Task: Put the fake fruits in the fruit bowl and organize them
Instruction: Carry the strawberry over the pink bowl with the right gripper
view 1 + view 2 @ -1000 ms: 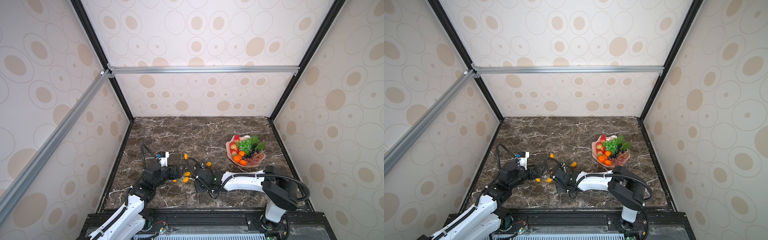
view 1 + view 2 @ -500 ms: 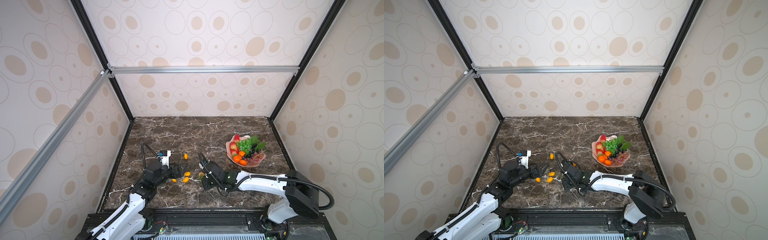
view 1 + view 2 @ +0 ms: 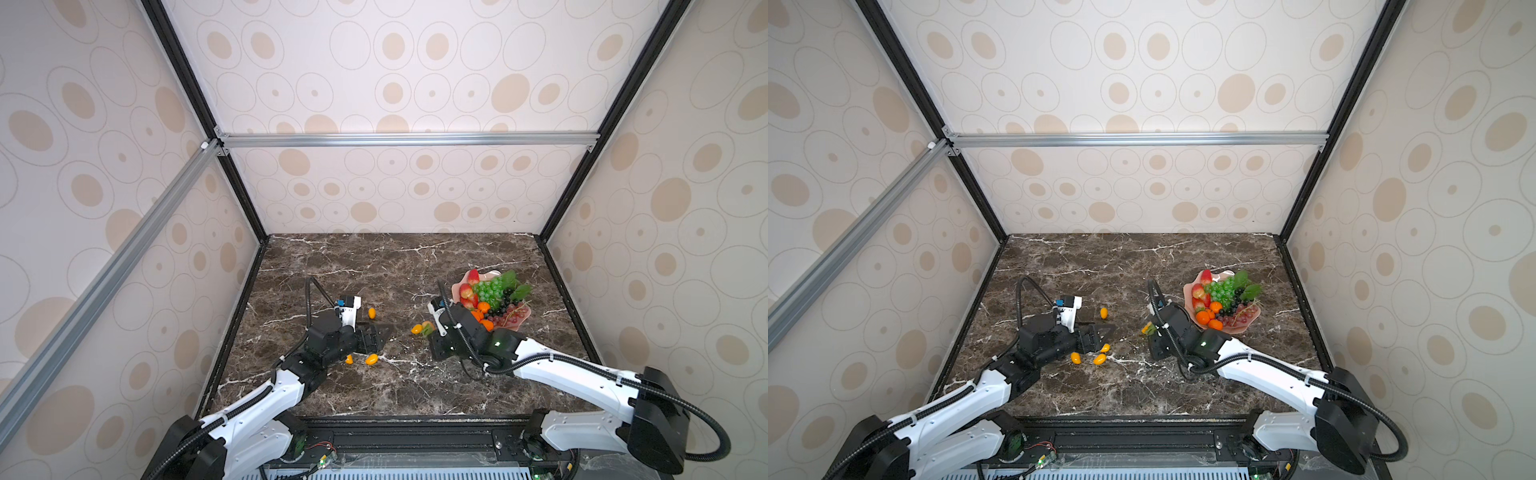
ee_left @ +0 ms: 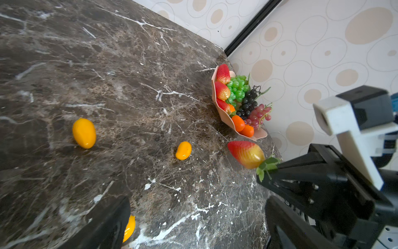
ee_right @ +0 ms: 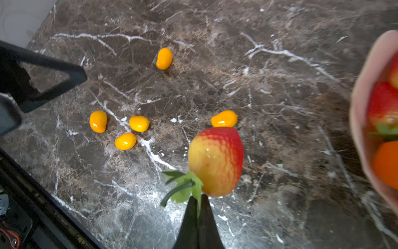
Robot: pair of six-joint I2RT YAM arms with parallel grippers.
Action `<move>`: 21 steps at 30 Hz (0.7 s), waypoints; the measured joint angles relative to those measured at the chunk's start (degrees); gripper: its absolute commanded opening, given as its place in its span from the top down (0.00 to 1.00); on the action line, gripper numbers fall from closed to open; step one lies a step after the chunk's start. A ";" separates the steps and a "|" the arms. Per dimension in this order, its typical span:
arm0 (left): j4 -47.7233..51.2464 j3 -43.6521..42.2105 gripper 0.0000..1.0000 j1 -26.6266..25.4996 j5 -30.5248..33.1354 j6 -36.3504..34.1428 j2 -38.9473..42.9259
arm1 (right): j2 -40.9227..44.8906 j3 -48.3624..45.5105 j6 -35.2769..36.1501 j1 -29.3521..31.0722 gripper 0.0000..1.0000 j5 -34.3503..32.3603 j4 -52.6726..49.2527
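**Red-and-yellow strawberry pinched by its leaves beside the bowl**

Black and pressed tightly together, the jaws of the right claw (image 5: 197, 201) grip the green leaf tuft of a strawberry (image 5: 215, 159). The fruit sticks out beyond the tips, red end foremost. Whether that end touches the marble surface (image 3: 374, 266) I cannot tell. One small yellow-orange oval fruit (image 5: 224, 118) lies just beyond the berry. The fruit bowl (image 4: 225, 117), pale pink with a wavy rim, stands near the claw on the right half of the surface. It holds green grapes (image 3: 488, 289), dark grapes (image 3: 500, 303), red grapes (image 3: 510, 318), more strawberries (image 3: 468, 289) and oranges (image 3: 482, 307).

Behind the claw, the right arm (image 3: 573, 374) runs low and almost flat. Its white forearm slants from the front right corner toward the middle, with its wrist beside the bowl's near rim.

The left claw (image 3: 376, 337) hangs low over the surface with its jaws spread wide and nothing between them. Three oval fruits (image 3: 1099, 359) lie in a loose cluster just beside it, and a fourth (image 3: 1104, 313) lies apart, farther back. The left arm (image 3: 257, 403) climbs from the front left corner, and its dark wrist bends down to level the claw toward the middle of the surface. The two claws are well apart.
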State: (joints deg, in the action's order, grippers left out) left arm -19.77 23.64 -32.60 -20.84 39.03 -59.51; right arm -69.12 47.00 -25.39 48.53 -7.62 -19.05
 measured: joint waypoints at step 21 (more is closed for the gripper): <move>-6.84 16.48 0.01 -7.98 1.36 -2.93 -21.35 | -3.65 8.13 5.03 -26.60 1.00 6.58 -9.31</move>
State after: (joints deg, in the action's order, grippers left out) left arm -26.61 40.12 -40.58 -19.49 36.10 -80.86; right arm -72.77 55.13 -20.36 21.93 -1.04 -28.36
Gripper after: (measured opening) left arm 0.986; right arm 0.042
